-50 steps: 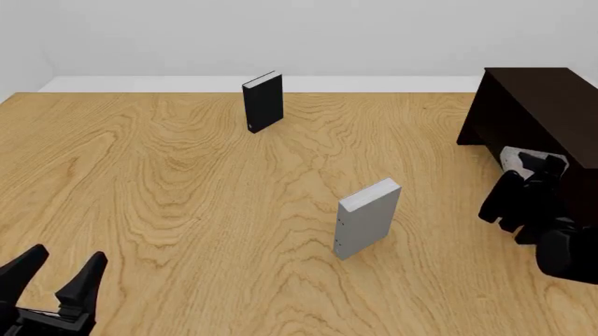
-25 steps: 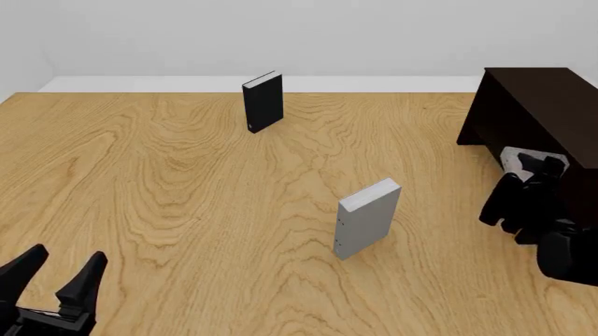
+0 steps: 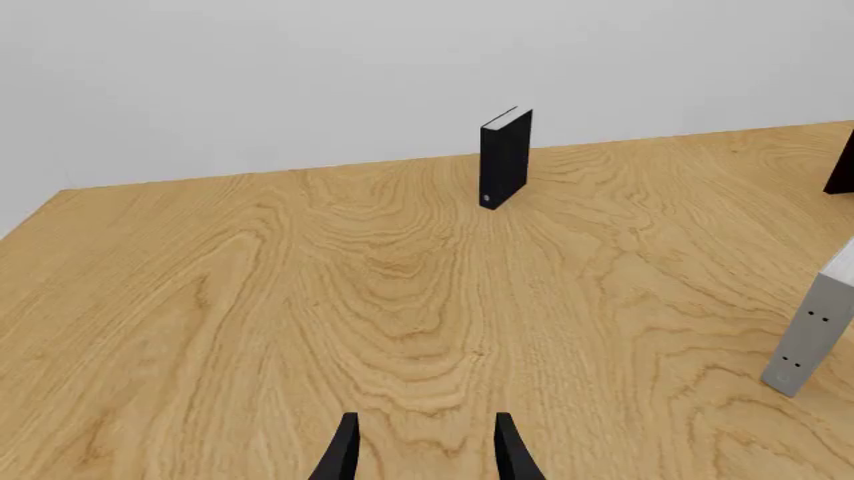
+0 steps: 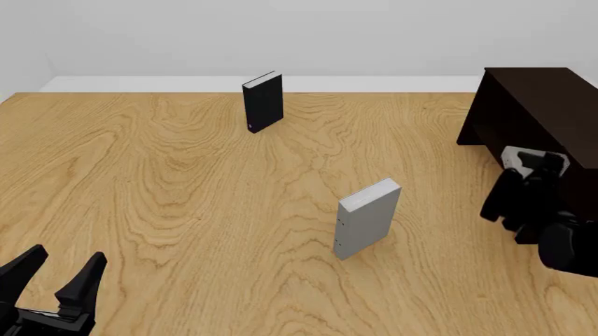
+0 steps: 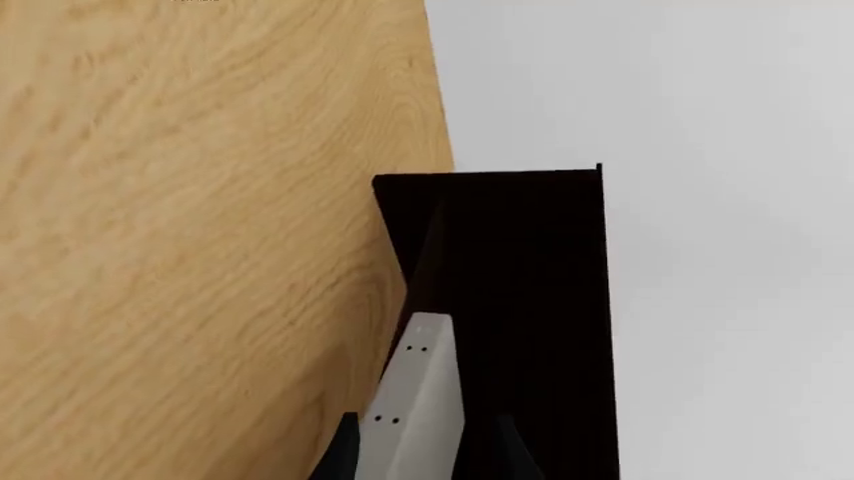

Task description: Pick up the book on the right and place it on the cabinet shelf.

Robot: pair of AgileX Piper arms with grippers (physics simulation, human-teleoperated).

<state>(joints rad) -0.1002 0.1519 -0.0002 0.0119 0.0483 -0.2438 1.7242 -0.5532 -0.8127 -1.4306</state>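
Observation:
The light grey book lies with its far end in the opening of the dark brown cabinet shelf. In the front view it is a pale patch at the cabinet's lower front edge. My right gripper is open, one finger on each side of the book with a small gap on both sides. My left gripper is open and empty near the table's front left, as the left wrist view also shows.
A second grey book stands upright mid-table, also at the edge of the left wrist view. A black book stands upright at the back, also in the left wrist view. The white wall runs behind the table.
My right gripper has shifted very slightly to the right, towards the cabinet. The left arm and the two standing books have not moved.

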